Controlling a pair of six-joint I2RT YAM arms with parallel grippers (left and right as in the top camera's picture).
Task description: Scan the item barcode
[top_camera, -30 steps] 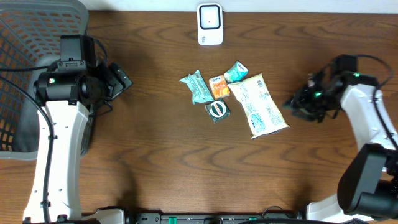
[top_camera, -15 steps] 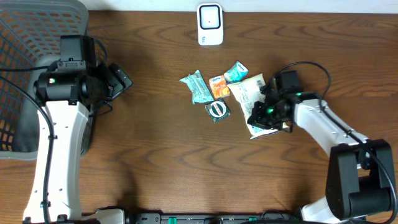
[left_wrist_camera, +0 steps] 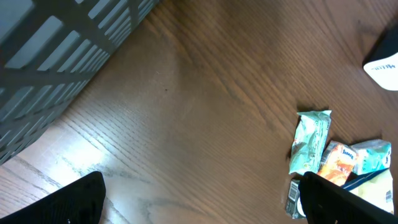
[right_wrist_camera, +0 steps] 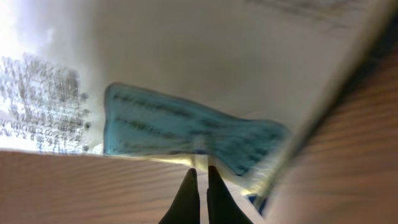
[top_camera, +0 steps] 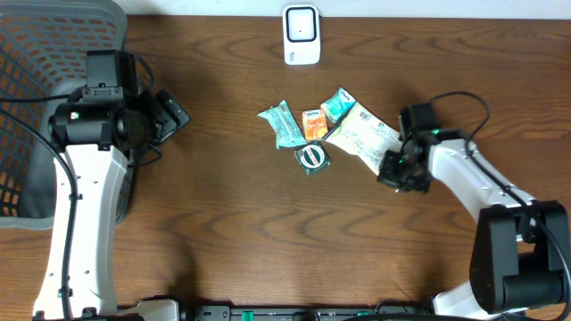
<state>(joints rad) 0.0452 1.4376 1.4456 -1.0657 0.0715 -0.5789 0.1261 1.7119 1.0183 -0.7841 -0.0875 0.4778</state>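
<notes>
Change: white packet [top_camera: 361,134] has swung round, right of the small snacks [top_camera: 302,132].
Right gripper [top_camera: 399,168]: pinched closed on packet's near-right edge.
Left gripper [top_camera: 171,113]: wide apart, empty, left by basket [top_camera: 20,107].

Table [top_camera: 232,241]: you had a dark wood-grain top under everything.
Far edge: your white scanner [top_camera: 302,36] stood at the middle.
Left corner: your grey mesh basket [top_camera: 27,80] sat there.
Centre: you had a long teal packet [top_camera: 282,125], an orange packet [top_camera: 313,123], a small teal packet [top_camera: 338,103] and a round green-wrapped item [top_camera: 312,158] clustered close together.
White pouch [top_camera: 361,134]: its left end reached your cluster.
</notes>
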